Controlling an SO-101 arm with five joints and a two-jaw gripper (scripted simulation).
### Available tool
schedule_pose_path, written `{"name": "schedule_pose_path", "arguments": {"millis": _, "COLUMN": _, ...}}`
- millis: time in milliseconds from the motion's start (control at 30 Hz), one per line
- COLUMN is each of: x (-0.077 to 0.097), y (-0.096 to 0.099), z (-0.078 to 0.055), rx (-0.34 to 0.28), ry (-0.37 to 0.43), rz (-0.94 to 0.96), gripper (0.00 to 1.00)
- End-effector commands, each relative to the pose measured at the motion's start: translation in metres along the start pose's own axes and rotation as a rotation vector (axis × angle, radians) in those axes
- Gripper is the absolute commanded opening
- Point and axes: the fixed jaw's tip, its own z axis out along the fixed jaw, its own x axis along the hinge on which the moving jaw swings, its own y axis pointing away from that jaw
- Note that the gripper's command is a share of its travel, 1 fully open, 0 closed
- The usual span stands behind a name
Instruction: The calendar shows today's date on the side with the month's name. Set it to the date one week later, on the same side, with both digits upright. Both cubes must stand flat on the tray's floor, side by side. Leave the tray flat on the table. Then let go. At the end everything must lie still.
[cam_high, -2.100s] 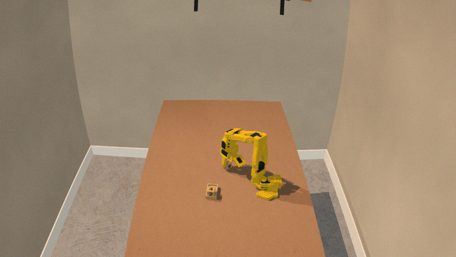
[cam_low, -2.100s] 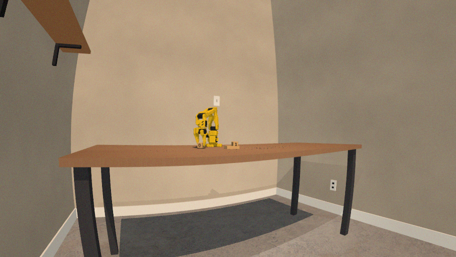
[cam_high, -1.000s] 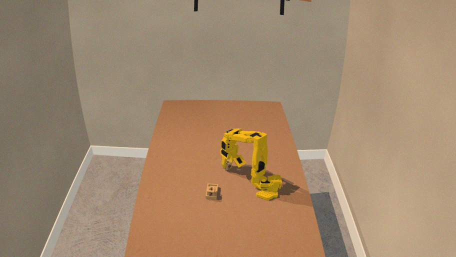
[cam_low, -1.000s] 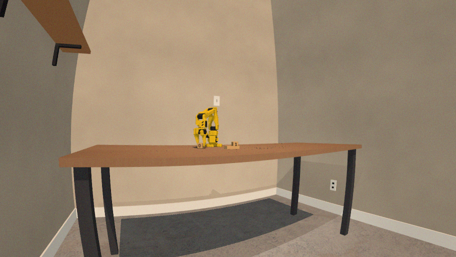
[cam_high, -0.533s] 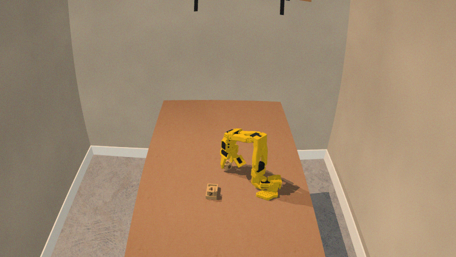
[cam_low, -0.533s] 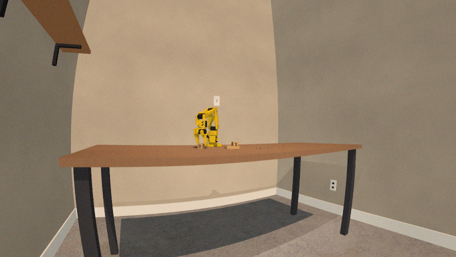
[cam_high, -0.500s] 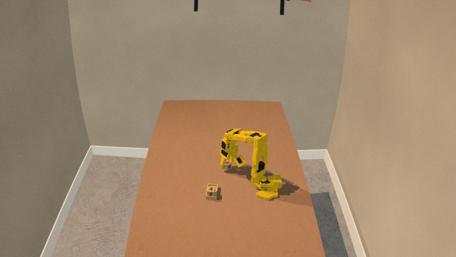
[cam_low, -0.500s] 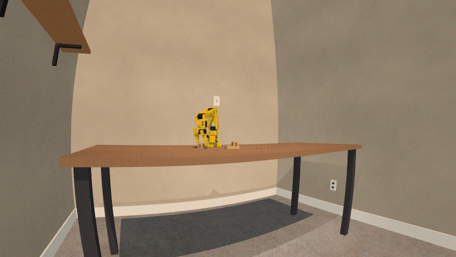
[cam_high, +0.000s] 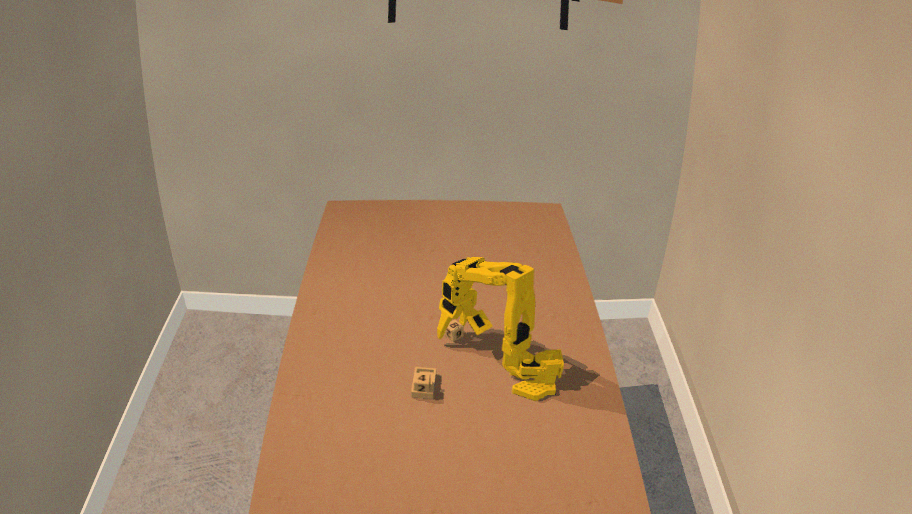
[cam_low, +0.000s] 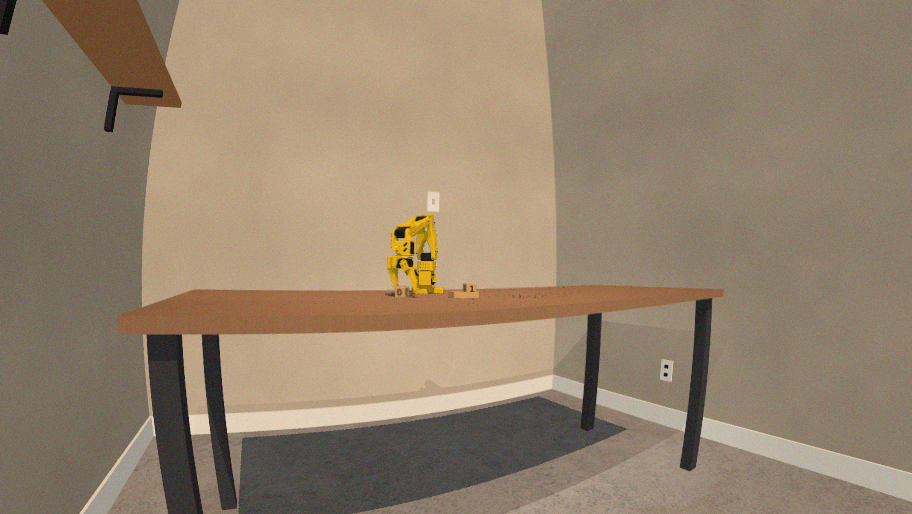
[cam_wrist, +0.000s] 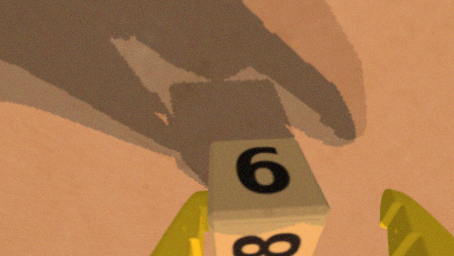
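A wooden date cube (cam_high: 455, 330) (cam_low: 401, 292) (cam_wrist: 262, 175) stands on the brown table, away from the tray. In the wrist view it shows a 6 on top and an 8 on the side facing the camera. My gripper (cam_high: 459, 325) (cam_low: 401, 284) (cam_wrist: 295, 200) is open around it: the right finger stands clear of the cube, and the left finger is close against it. The second cube (cam_high: 421, 381) (cam_low: 470, 288) sits in the wooden tray (cam_low: 453, 294). It shows 4 and 2 in the top view, and 1 in the exterior view.
The arm's base (cam_high: 533, 376) stands on the table (cam_high: 383, 459) to the right of the tray. The tray's slot beside the second cube is empty. A wall shelf (cam_low: 108, 44) hangs high above.
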Motion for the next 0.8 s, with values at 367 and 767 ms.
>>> {"name": "schedule_pose_path", "arguments": {"millis": 367, "x": 0.005, "y": 0.002, "z": -0.024, "rx": 0.001, "ry": 0.022, "rz": -0.001, "gripper": 0.36}}
{"name": "schedule_pose_path", "arguments": {"millis": 767, "x": 0.003, "y": 0.002, "z": -0.057, "rx": 0.001, "ry": 0.022, "rz": -0.001, "gripper": 0.36}}
